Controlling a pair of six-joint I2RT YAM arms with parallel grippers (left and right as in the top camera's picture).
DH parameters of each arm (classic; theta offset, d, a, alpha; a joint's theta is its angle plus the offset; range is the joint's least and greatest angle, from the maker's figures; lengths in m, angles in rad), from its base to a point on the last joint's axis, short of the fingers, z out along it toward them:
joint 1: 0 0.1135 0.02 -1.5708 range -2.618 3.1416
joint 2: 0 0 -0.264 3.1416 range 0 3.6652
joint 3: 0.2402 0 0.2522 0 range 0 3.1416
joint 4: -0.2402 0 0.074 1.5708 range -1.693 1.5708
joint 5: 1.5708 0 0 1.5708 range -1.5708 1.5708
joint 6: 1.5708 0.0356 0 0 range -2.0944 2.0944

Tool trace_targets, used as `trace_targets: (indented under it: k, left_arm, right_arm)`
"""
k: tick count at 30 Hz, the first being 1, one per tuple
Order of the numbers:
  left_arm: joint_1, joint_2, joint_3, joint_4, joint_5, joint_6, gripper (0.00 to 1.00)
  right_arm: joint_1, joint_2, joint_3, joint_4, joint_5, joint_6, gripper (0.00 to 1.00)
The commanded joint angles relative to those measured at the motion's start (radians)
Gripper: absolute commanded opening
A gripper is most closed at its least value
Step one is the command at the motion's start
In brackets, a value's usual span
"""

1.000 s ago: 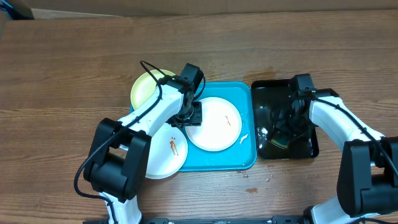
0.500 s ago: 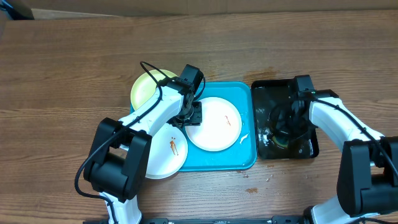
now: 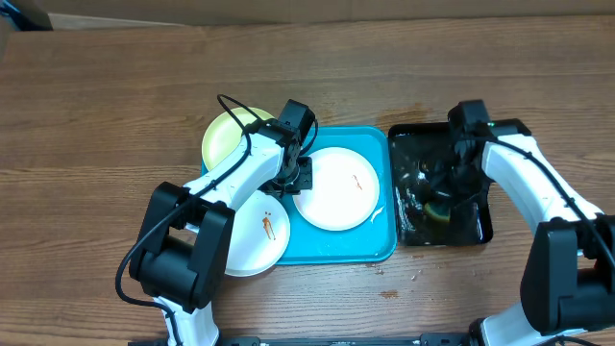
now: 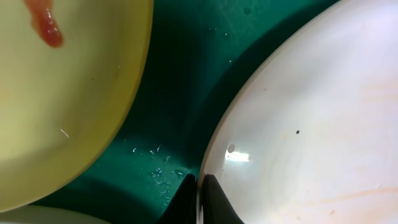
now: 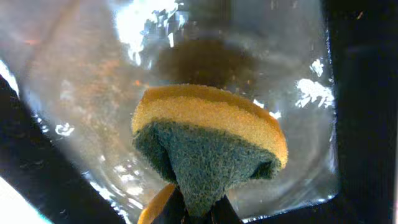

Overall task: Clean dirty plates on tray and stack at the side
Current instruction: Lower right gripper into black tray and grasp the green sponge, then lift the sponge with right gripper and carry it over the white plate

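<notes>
On the cyan tray (image 3: 336,248) our left gripper (image 4: 200,186) pinches the white plate (image 4: 298,124) only at its thin rim, so it may slip; our right gripper (image 5: 196,210) squeezes the sponge (image 5: 208,143).

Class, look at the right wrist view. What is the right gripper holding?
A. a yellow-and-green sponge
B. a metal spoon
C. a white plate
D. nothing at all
A: the right gripper has its jaws pinched on a yellow-and-green sponge, held over the wet black tray.

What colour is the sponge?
The sponge is yellow with a dark green scrubby side, clearest in the right wrist view.
</notes>
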Motion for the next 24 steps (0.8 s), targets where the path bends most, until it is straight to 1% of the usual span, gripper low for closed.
trace_targets:
  k: [1,2,3,5,7,8,11,12,14,15,17,19,20,21,22,24]
  left_arm:
    - [-0.006,0.013,-0.008,0.014,-0.032,-0.007,0.12]
    - [-0.006,0.013,-0.008,0.016,-0.032,-0.016,0.17]
    - [-0.006,0.013,-0.008,0.016,-0.032,-0.026,0.2]
    - [-0.006,0.013,-0.008,0.016,-0.033,-0.026,0.21]
    - [-0.006,0.013,-0.01,0.019,-0.032,-0.026,0.27]
    - [-0.007,0.013,-0.011,0.021,-0.032,-0.027,0.28]
    - [-0.007,0.013,-0.012,0.037,-0.032,-0.027,0.27]
    - [-0.007,0.013,-0.011,0.043,-0.031,-0.027,0.25]
    - [-0.007,0.013,-0.011,0.051,-0.032,-0.027,0.15]
    - [-0.007,0.013,-0.012,0.052,-0.031,-0.027,0.12]
    - [-0.007,0.013,-0.011,0.051,-0.028,-0.027,0.09]
    - [-0.007,0.013,-0.011,0.048,-0.028,-0.026,0.11]
    - [-0.007,0.013,-0.011,0.045,-0.028,-0.026,0.19]
    - [-0.007,0.013,-0.012,0.043,-0.028,-0.026,0.22]
    - [-0.007,0.013,-0.012,0.041,-0.029,-0.026,0.24]
    - [-0.007,0.013,-0.012,0.034,-0.028,-0.026,0.24]
  right_arm:
    - [-0.002,-0.001,0.09,-0.022,-0.002,-0.043,0.04]
    - [-0.002,-0.001,0.097,-0.028,-0.003,-0.043,0.04]
    - [-0.002,-0.001,0.098,-0.033,-0.002,-0.043,0.04]
    - [-0.001,-0.001,0.093,-0.053,-0.002,-0.043,0.04]
    - [0.003,-0.001,0.08,-0.058,-0.002,-0.043,0.04]
    - [0.005,-0.001,0.073,-0.052,-0.002,-0.043,0.04]
    - [0.016,-0.001,0.041,-0.003,-0.003,-0.043,0.04]
    - [0.019,-0.001,0.034,0.007,-0.003,-0.043,0.04]
    - [0.025,-0.001,0.032,0.01,-0.004,-0.048,0.04]
    - [0.026,-0.001,0.037,0.005,-0.017,-0.067,0.04]
    - [0.026,-0.001,0.066,-0.032,-0.04,-0.095,0.04]
    - [0.026,-0.006,0.103,-0.075,-0.039,-0.095,0.04]
    - [0.026,-0.011,0.118,-0.09,-0.04,-0.095,0.04]
    - [0.026,-0.016,0.127,-0.1,-0.04,-0.095,0.04]
    - [0.026,-0.019,0.129,-0.106,-0.039,-0.096,0.04]
    - [0.027,-0.021,0.123,-0.117,-0.036,-0.096,0.04]
